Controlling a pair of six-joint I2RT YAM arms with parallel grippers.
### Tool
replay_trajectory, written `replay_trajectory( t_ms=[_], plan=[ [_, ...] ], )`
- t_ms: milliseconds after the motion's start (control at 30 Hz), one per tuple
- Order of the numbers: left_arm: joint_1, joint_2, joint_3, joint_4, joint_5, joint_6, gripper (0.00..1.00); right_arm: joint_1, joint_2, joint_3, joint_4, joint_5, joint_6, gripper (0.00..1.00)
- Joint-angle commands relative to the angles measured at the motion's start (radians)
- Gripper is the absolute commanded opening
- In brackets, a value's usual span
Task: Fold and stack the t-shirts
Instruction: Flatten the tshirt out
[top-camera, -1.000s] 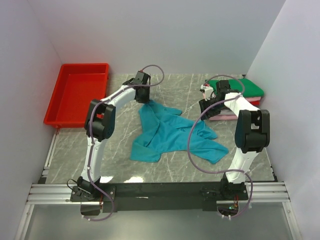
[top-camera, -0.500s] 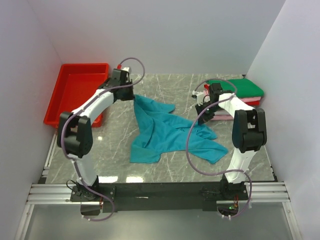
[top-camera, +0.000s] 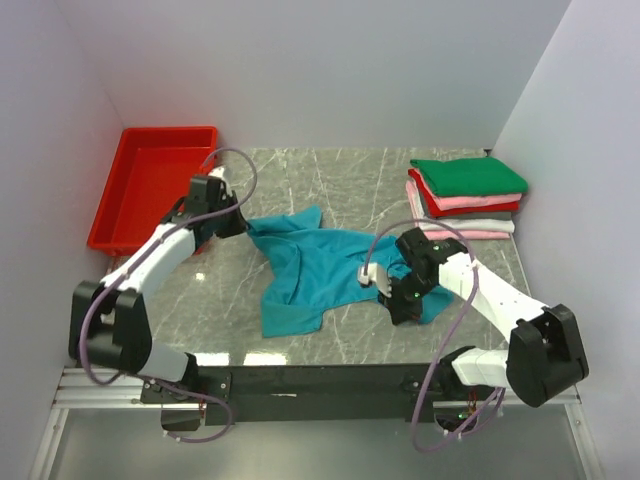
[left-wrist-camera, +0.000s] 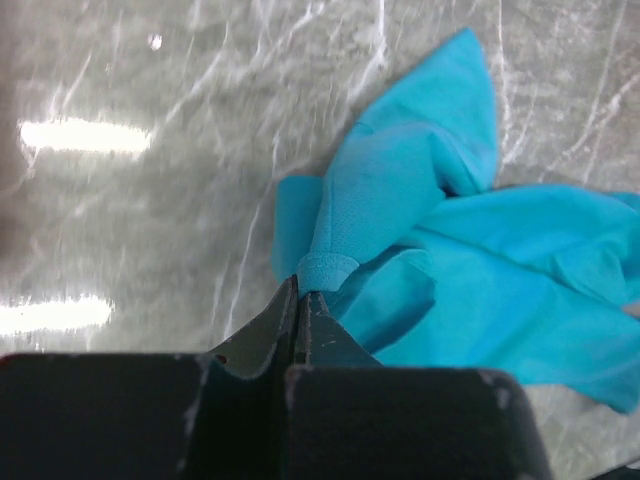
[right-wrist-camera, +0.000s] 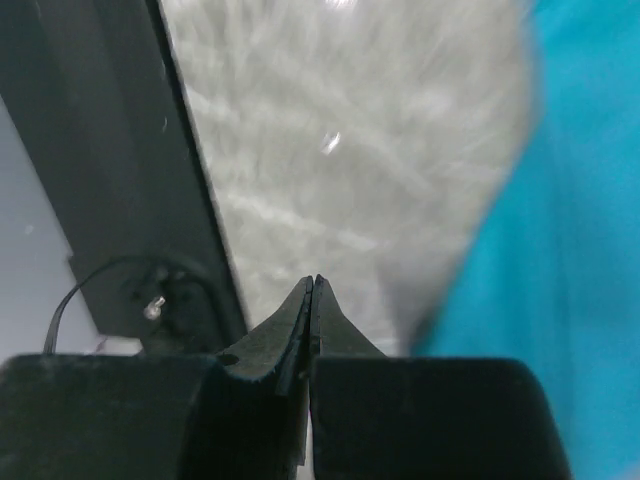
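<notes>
A teal t-shirt (top-camera: 310, 265) lies crumpled on the marble table, stretched toward the left. My left gripper (top-camera: 243, 226) is shut on a bunched edge of the shirt at its far left end; in the left wrist view the pinched teal fold (left-wrist-camera: 325, 268) sits right at the tips of that gripper (left-wrist-camera: 300, 287). My right gripper (top-camera: 400, 310) hovers at the shirt's near right side. In the right wrist view the right gripper (right-wrist-camera: 313, 284) is shut with nothing between the fingers, and teal cloth (right-wrist-camera: 560, 260) shows blurred to its right. Folded t-shirts (top-camera: 468, 176) are stacked at the back right, green on top.
A red plastic tray (top-camera: 125, 215) stands at the back left, close behind the left arm. The black frame rail (top-camera: 320, 380) runs along the table's near edge, and it also fills the left of the right wrist view as a dark bar (right-wrist-camera: 100, 170). White walls close three sides.
My left arm has dragged the held end of the teal shirt leftward and nearer. My right arm has swung from beside the stack to the shirt's near right side and has shut.
</notes>
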Motion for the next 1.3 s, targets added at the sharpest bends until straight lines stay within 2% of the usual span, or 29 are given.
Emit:
replay_trajectory(
  t_ms=[0,33,67,133,167,233,367,433,600,667,833,900,933,967,1000,1267],
  plan=[
    [0.016,-0.117,-0.079,0.043,0.04,-0.038,0.0,-0.014,-0.028,-0.039,0.0,0.043,-0.002,0.0],
    [0.022,-0.134,-0.096,0.044,0.045,-0.041,0.0,-0.05,-0.039,-0.014,0.048,0.043,0.025,0.04],
    [0.03,-0.165,-0.121,0.046,0.043,-0.045,0.01,-0.075,-0.039,0.005,0.075,0.041,0.069,0.21],
    [0.039,-0.185,-0.138,0.042,0.043,-0.045,0.0,-0.132,-0.024,0.083,0.153,0.037,0.112,0.41],
    [0.045,-0.189,-0.142,0.041,0.048,-0.045,0.0,-0.185,0.011,0.115,0.176,0.026,0.132,0.53],
    [0.055,-0.194,-0.15,0.042,0.063,-0.045,0.0,-0.233,0.074,0.231,0.23,0.011,0.189,0.59],
    [0.061,-0.193,-0.155,0.053,0.076,-0.046,0.0,-0.268,0.404,0.5,0.141,-0.02,0.186,0.64],
    [0.065,-0.188,-0.144,0.052,0.076,-0.043,0.0,-0.267,0.555,0.635,0.1,-0.026,0.189,0.64],
    [0.081,-0.168,-0.092,0.033,0.074,-0.025,0.0,-0.262,0.757,0.824,0.061,0.041,0.209,0.64],
    [0.084,-0.153,-0.076,0.032,0.074,-0.02,0.0,-0.262,0.812,0.876,0.034,0.066,0.221,0.64],
    [0.091,-0.114,-0.033,0.044,0.097,-0.017,0.0,-0.256,0.855,0.878,0.049,0.135,0.233,0.62],
    [0.091,-0.099,-0.02,0.047,0.106,-0.02,0.0,-0.251,0.866,0.884,0.035,0.129,0.227,0.47],
    [0.093,-0.098,-0.012,0.049,0.114,-0.02,0.0,-0.25,0.872,0.901,0.008,0.117,0.224,0.35],
    [0.093,-0.096,0.006,0.044,0.117,-0.018,0.0,-0.25,0.864,0.907,-0.006,0.082,0.215,0.08],
    [0.093,-0.097,0.023,0.033,0.123,-0.008,0.0,-0.251,0.851,0.907,-0.015,0.066,0.21,0.0],
    [0.099,-0.238,0.253,-0.037,0.077,0.057,0.0,-0.255,0.434,0.976,0.015,0.083,0.287,0.0]
  ],
)
